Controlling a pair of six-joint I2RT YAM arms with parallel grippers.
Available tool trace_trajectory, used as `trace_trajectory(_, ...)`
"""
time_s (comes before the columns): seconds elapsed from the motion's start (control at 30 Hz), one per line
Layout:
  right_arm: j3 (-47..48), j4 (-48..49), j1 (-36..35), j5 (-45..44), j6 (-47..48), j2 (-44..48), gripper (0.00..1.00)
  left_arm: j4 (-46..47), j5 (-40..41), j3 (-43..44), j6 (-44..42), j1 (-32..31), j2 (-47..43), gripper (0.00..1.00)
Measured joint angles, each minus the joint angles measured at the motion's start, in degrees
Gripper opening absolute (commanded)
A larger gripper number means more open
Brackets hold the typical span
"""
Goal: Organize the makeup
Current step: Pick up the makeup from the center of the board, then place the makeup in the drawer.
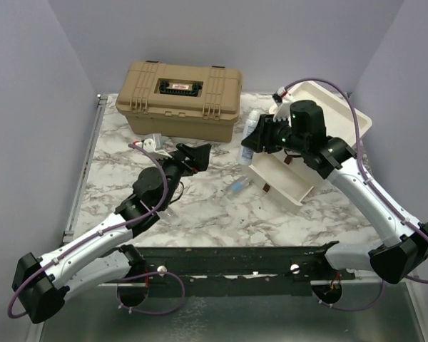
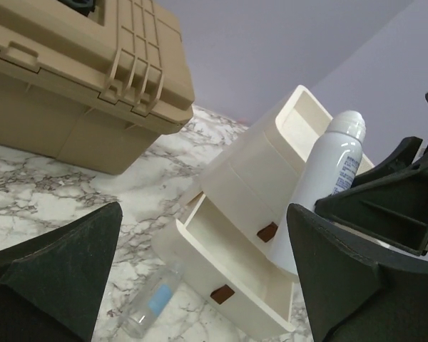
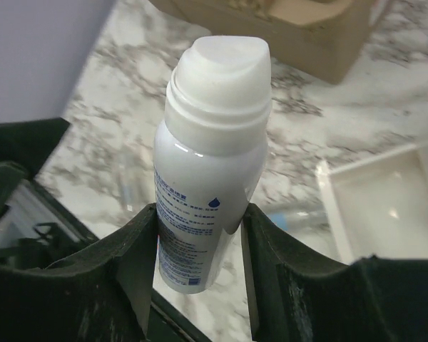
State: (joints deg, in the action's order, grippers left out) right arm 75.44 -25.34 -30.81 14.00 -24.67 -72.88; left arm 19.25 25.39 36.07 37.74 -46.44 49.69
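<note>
My right gripper (image 1: pixel 257 142) is shut on a pale white cylindrical spray tube (image 1: pixel 252 122) with blue print and holds it upright off the table, beside the white drawer box. The right wrist view shows the tube (image 3: pixel 208 164) clamped between my fingers (image 3: pixel 128 271). It also shows in the left wrist view (image 2: pixel 332 178). A small clear bottle with a light-blue label (image 1: pixel 237 185) lies on the marble in front of the lower open drawer (image 2: pixel 148 303). My left gripper (image 1: pixel 192 153) is open and empty, pointing toward the drawer box. No black brushes are in view.
The big tan latched case (image 1: pixel 178 96) stands shut at the back. The white drawer box (image 1: pixel 285 174) lies tilted at the right with its lower drawer pulled open and empty. A small pale item (image 1: pixel 153 141) lies by the case's front.
</note>
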Motion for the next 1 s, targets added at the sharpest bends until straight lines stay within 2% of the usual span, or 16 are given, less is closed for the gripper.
trace_trajectory(0.27, 0.9, -17.2, 0.0, -13.5, 14.2, -1.7, 0.09, -2.3, 0.4, 0.0, 1.3, 0.3, 3.7, 0.99)
trace_trajectory(0.4, -0.2, -21.5, 0.0, -17.6, 18.5, -2.5, 0.09, -2.4, 0.1, 0.0, 2.2, 0.3, 5.8, 0.99)
trace_trajectory(0.63, -1.5, -25.5, 0.0, -23.3, 23.5, -7.1, 0.12, -2.5, -0.7, 0.0, 3.4, 0.6, 7.1, 0.99)
trace_trajectory(1.0, -1.5, -25.7, 0.0, -30.3, 26.7, -15.6, 0.15, -2.5, -2.0, 0.0, 4.6, 1.1, 7.5, 0.99)
